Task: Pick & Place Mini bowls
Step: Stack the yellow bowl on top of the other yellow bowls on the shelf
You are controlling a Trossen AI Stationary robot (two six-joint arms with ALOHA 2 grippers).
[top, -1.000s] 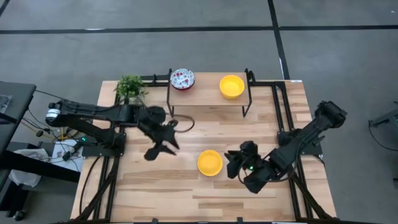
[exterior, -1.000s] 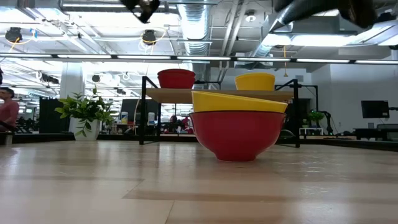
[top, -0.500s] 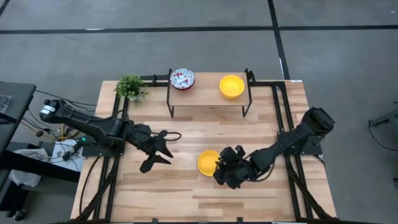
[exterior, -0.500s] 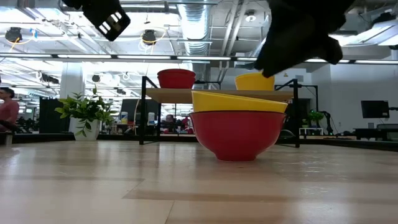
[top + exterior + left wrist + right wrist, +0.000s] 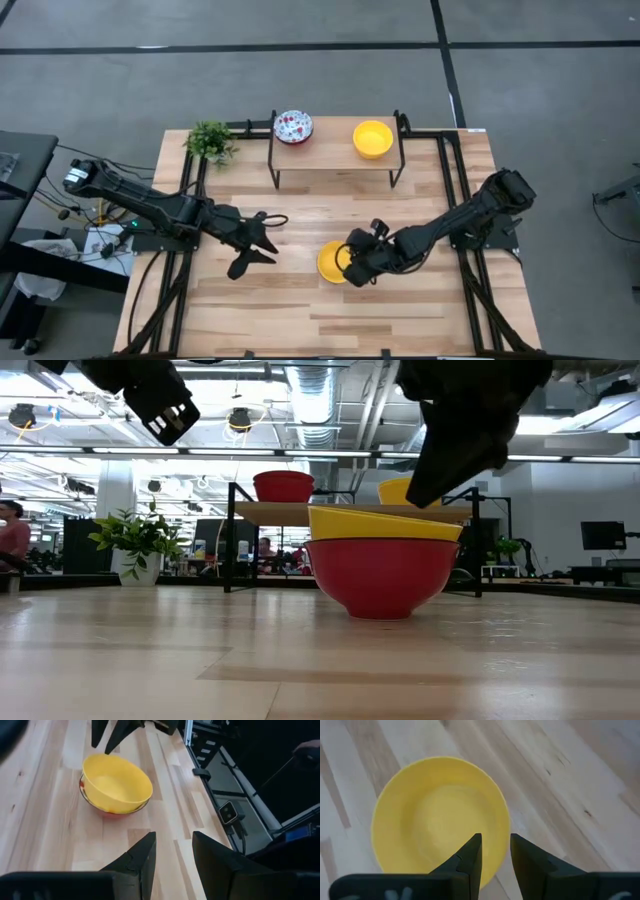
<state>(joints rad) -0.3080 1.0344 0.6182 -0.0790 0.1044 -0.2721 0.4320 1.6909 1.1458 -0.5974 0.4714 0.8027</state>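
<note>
From overhead you look straight down on the whole table. Low down, you look level across its top into the room. Each wrist camera looks closely at the yellow bowl that all views share.

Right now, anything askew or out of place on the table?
One oddity: the yellow bowl at table centre sits nested in a red bowl, and in the low view its rim tilts slightly. The speckled bowl and second yellow bowl sit upright on the shelf; the plant stands upright. Nothing spilled.
</note>
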